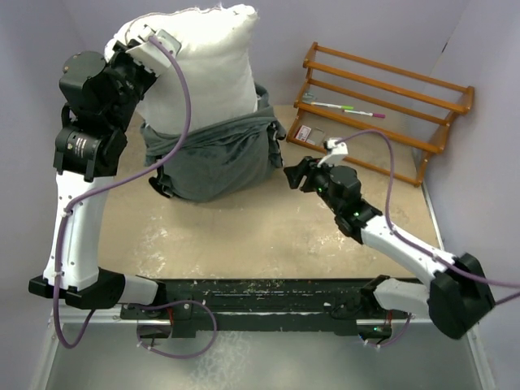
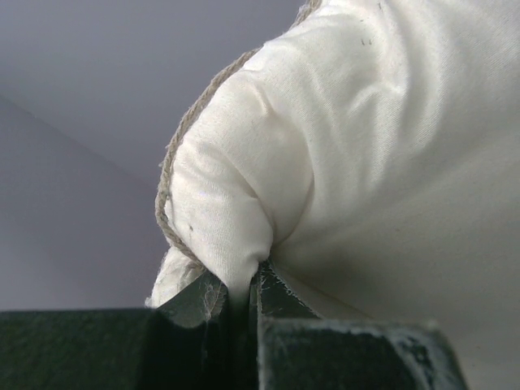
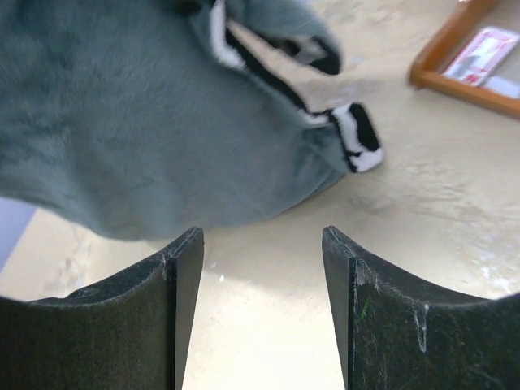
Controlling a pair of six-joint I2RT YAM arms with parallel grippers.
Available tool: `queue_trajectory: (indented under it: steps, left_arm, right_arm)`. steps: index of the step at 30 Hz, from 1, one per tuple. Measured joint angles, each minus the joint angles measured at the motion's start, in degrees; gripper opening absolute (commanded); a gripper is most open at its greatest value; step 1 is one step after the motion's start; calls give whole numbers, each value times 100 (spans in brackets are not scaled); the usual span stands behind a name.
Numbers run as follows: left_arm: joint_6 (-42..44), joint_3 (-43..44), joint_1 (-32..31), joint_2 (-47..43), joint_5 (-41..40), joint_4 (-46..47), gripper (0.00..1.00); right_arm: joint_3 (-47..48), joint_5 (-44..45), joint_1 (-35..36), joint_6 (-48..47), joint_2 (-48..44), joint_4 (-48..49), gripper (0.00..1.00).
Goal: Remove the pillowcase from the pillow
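Far left of the worktop (image 1: 268, 236): one pillow (image 1: 207, 69), white, standing upright with its top lifted. Its lower part sits inside one pillowcase (image 1: 215, 162), which is bunched down around the base in a heap on the worktop. The plush grey side faces out. The right wrist view shows a black-and-white striped hem at the edge of the heap.

Far right corner: one wooden rack (image 1: 382, 106), slatted and lying tilted. In it are two pens (image 1: 329, 106) side by side on the slats and one small red-and-white packet (image 1: 305, 134) at its near left end.

Left gripper (image 1: 145, 42): up at the pillow's top left corner and clamped tight on a pinch of white fabric. In the wrist view the fold is squeezed between the fingers, just beside the corded seam. It is well above the pillowcase and not touching it.

Right gripper (image 1: 292, 173): low, just beside the right edge of the grey heap, pointing at it. The jaws are spread with nothing between them. The fabric lies just ahead of the fingertips, apart from them.

Arms: two.
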Motion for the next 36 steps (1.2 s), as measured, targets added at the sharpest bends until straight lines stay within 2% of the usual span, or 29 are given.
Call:
queue_trajectory:
  steps: [4, 9, 14, 20, 22, 24, 29, 30, 36]
  left_arm:
    - [-7, 4, 0, 0, 136, -48, 0]
    - [-4, 4, 2, -24, 319, -151, 0]
    - [-4, 4, 7, -85, 470, -205, 0]
    - [-2, -17, 7, -170, 592, -308, 0]
    - [0, -17, 7, -190, 608, -332, 0]
    - [0, -17, 7, -203, 621, -352, 0]
    - [22, -17, 7, -234, 660, -389, 0]
    - [33, -17, 7, -243, 664, -398, 0]
    - [48, -17, 7, -267, 680, -446, 0]
  right_arm:
    - [450, -811, -48, -387, 953, 61, 62]
    - [1456, -1735, -490, -756, 2048, -22, 64]
    - [2144, -2074, -748, -1062, 2317, -74, 61]
    - [2411, -2234, -732, -1266, 2505, 11, 57]
    - [2433, -2238, -710, -1274, 2618, 52, 52]
    - [2470, -2218, -702, -1274, 2747, 66, 42]
    - [2588, -1878, -682, -1266, 2951, 52, 3]
    - [2614, -1801, -682, -1248, 2957, 46, 0]
    - [2675, -1484, -671, -1130, 2942, 63, 0]
